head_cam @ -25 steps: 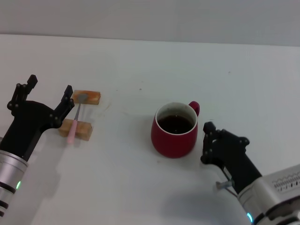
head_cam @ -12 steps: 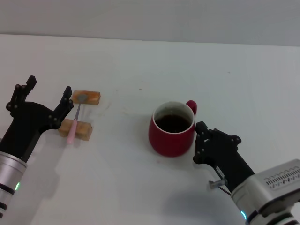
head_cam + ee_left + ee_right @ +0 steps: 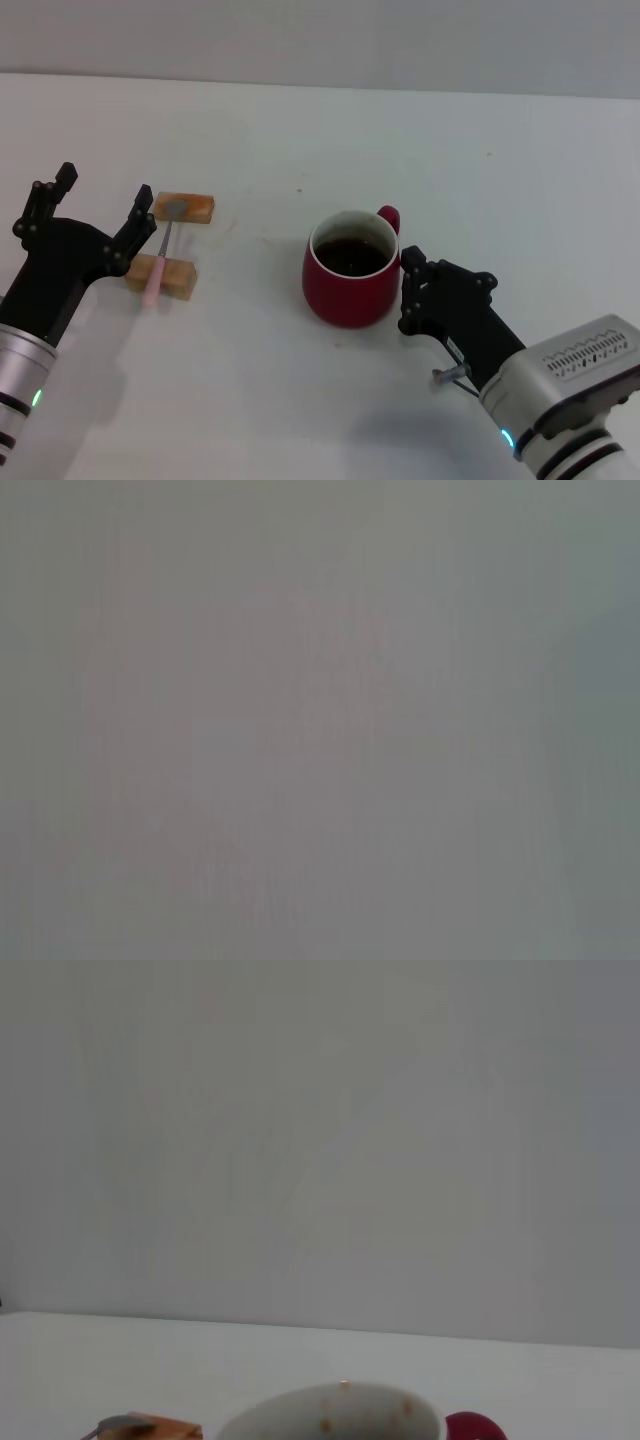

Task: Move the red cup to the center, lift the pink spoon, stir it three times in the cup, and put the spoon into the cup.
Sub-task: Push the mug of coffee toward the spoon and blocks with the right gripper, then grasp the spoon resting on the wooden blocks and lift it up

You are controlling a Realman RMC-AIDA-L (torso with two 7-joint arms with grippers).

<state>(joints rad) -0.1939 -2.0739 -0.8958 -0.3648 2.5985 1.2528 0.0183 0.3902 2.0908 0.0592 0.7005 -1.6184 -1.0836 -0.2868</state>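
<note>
The red cup [image 3: 349,267] has slid leftward across the white table [image 3: 300,130] with the right gripper [image 3: 408,292], which presses against its right side; its fingers are closed. Dark liquid fills the cup. The left gripper [image 3: 103,214] hovers spread wide just beside the pink spoon [image 3: 160,262], which bridges two wooden blocks [image 3: 172,244], well left of the cup.
</note>
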